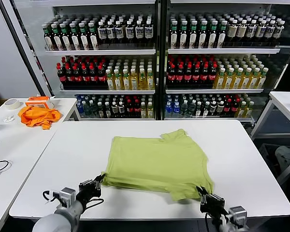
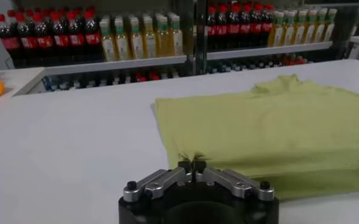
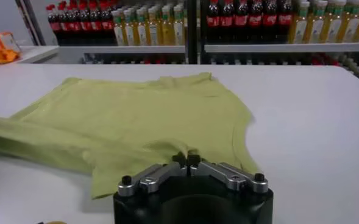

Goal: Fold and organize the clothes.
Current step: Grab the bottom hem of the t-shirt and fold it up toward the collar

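The light yellow-green T-shirt (image 1: 157, 164) lies partly folded on the white table (image 1: 246, 154), plain side up, no print showing. My left gripper (image 1: 99, 181) is shut on the shirt's near left corner; in the left wrist view (image 2: 192, 164) its tips pinch the cloth edge (image 2: 264, 122). My right gripper (image 1: 203, 193) is shut on the shirt's near right corner; in the right wrist view (image 3: 187, 159) its tips pinch a small raised fold of the shirt (image 3: 149, 115). Both grippers are raised above the table near its near edge.
A bright orange cloth (image 1: 37, 116), an orange-and-white box (image 1: 40, 101) and a tape roll (image 1: 11, 103) lie on the side table at the left. Shelves of bottles (image 1: 154, 67) stand behind. Another white table (image 1: 287, 104) stands at the right.
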Available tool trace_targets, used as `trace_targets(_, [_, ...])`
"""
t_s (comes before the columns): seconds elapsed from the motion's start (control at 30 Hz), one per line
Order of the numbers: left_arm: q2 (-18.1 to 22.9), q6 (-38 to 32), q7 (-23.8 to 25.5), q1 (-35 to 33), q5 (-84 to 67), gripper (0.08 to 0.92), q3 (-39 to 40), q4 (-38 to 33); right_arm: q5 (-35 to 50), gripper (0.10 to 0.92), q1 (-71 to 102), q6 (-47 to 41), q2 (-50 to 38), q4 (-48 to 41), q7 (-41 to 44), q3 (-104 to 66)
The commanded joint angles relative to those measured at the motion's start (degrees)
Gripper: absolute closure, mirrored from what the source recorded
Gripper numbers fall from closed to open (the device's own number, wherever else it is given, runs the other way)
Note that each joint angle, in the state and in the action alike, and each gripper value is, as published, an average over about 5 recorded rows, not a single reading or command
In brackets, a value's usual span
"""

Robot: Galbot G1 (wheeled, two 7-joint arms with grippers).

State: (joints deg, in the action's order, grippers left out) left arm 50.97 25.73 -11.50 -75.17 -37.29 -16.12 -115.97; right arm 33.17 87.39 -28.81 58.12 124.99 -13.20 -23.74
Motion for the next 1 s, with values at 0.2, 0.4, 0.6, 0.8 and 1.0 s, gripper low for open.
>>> trace_targets(0.2, [0.9, -1.8, 1.8, 13.7, -0.6, 0.918, 8.2, 12.0, 1.0, 0.92, -6.9, -2.0, 0.5, -5.7, -0.2, 1.8])
trace_targets(0.4, [1.6, -2.2, 2.2, 15.4, -0.3, 0.918, 9.4, 13.8, 1.0, 0.92, -6.8, -1.9, 0.8, -6.4, -0.1, 2.0])
trace_targets(0.6, [2.9, -2.2, 1.8, 16.9, 0.4, 0.918, 10.3, 16.2, 1.2, 0.92, -7.2, -1.7, 1.5, -7.0, 0.7, 2.5])
trace_targets(0.8, [3.9, -1.7, 0.2, 16.7, 1.6, 0.909, 10.3, 17.5, 1.4, 0.854, -8.4, -2.4, 2.4, -8.3, 0.4, 2.2])
trace_targets(1.0, [3.2, -2.0, 0.3, 15.5, 1.9, 0.776, 8.9, 17.0, 2.6, 0.681, -8.2, -3.2, 2.3, -7.9, 0.2, -1.4])
